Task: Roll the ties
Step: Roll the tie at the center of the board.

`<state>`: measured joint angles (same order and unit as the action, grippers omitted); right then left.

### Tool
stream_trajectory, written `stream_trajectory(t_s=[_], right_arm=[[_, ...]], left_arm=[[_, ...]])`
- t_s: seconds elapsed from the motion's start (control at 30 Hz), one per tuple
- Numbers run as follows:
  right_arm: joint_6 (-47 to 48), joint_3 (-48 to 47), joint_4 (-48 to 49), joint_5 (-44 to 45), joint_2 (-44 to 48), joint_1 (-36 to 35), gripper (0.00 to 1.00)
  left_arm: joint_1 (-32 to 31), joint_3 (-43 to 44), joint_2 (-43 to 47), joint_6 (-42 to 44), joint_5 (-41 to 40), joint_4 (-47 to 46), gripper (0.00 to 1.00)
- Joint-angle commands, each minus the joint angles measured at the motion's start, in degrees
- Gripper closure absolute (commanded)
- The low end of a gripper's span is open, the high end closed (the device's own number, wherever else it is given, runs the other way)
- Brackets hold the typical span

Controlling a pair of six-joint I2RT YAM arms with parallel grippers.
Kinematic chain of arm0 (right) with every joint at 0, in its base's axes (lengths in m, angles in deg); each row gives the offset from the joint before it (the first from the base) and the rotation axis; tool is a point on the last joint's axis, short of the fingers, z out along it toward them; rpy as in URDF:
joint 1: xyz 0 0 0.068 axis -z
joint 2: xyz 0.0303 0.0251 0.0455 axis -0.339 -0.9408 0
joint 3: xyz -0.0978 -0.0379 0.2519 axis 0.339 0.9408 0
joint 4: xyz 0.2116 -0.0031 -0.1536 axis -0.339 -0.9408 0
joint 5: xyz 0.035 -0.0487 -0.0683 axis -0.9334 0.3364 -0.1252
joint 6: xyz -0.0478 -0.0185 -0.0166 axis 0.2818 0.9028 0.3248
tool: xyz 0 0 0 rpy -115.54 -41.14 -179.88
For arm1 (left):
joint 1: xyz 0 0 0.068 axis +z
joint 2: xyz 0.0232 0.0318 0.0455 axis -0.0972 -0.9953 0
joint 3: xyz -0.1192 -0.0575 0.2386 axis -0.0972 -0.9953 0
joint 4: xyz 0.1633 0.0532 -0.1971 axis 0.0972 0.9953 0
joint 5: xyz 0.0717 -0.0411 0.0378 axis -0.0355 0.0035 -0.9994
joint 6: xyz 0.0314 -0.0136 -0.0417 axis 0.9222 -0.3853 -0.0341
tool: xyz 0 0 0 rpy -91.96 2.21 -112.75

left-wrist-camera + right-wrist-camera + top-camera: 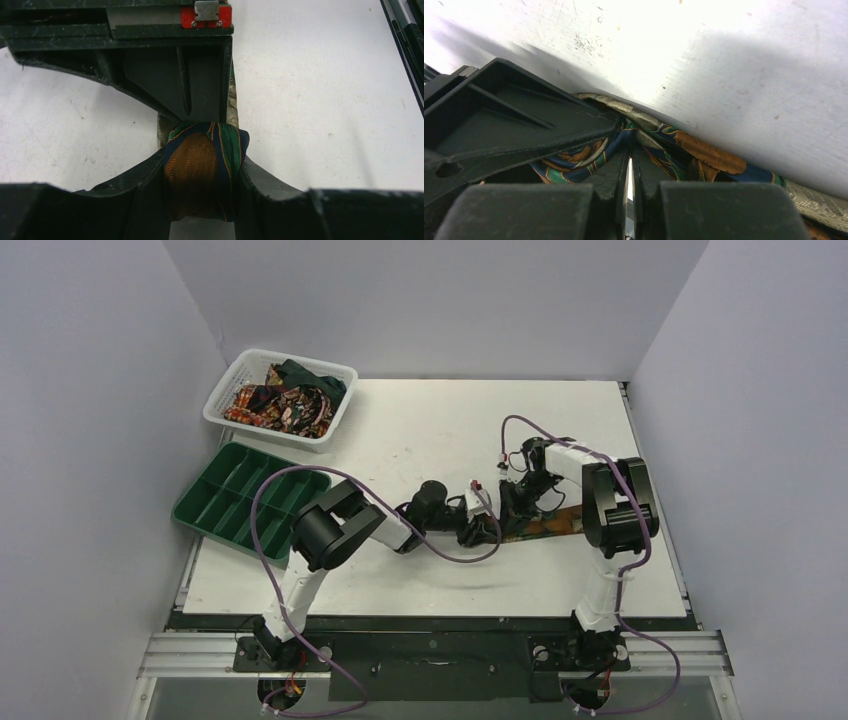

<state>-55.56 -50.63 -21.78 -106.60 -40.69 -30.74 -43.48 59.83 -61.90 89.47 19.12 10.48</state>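
Observation:
One patterned tie [545, 525] lies on the white table between my two grippers, a navy, green and orange strip running right. My left gripper [478, 531] is shut on its rolled end: in the left wrist view the coil [202, 167] sits squeezed between my two black fingers [125, 195]. My right gripper [512, 506] stands just right of it, jaws shut with only a sliver of gap, pinching a fold of the same tie [704, 152]. The left gripper's finger [514, 120] shows close by on the left.
A white mesh basket [226, 398] at the back left holds several more patterned ties [290, 400]. A green compartment tray [200, 502] sits in front of it at the table's left edge. Grey walls enclose the table on three sides.

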Motion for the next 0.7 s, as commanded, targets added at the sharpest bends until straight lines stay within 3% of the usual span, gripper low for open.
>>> stream_trajectory(t_s=[0.0, 0.07, 0.1, 0.17, 0.37, 0.57, 0.63, 0.67], right_arm=[[-3.9, 2.3, 11.5, -2.4, 1.3, 1.1, 1.0], [-3.8, 2.0, 10.8, -3.6, 2.7, 2.6, 0.9], [-3.1, 2.0, 9.8, -4.0, 3.8, 4.2, 0.77], [-1.9, 1.7, 8.5, -5.4, 5.9, 7.0, 0.64], [1.0, 0.9, 3.8, -13.9, 9.7, 8.3, 0.48], [0.9, 2.1, 3.7, -16.0, 8.4, 3.2, 0.47], [2.5, 2.5, 2.8, -14.9, 7.2, 2.6, 0.55], [3.2, 2.5, 2.4, -13.6, 6.8, 2.6, 0.64]], left_arm=[[0.2, -1.0, 2.1, -2.8, -4.5, 8.3, 0.74], [0.2, -2.0, 3.0, -0.1, -5.5, 13.1, 0.76], [0.3, -2.1, 3.6, 1.8, -5.9, 16.8, 0.78], [0.3, -2.1, 4.3, 4.9, -6.5, 21.8, 0.8], [-0.1, 2.4, 3.7, 8.7, -7.3, 32.0, 0.76], [-0.8, 5.9, 2.2, 8.5, -8.6, 35.8, 0.73], [-0.9, 6.4, 2.0, 8.2, -8.9, 36.4, 0.73], [-1.0, 6.5, 2.0, 8.0, -8.9, 36.5, 0.72]])
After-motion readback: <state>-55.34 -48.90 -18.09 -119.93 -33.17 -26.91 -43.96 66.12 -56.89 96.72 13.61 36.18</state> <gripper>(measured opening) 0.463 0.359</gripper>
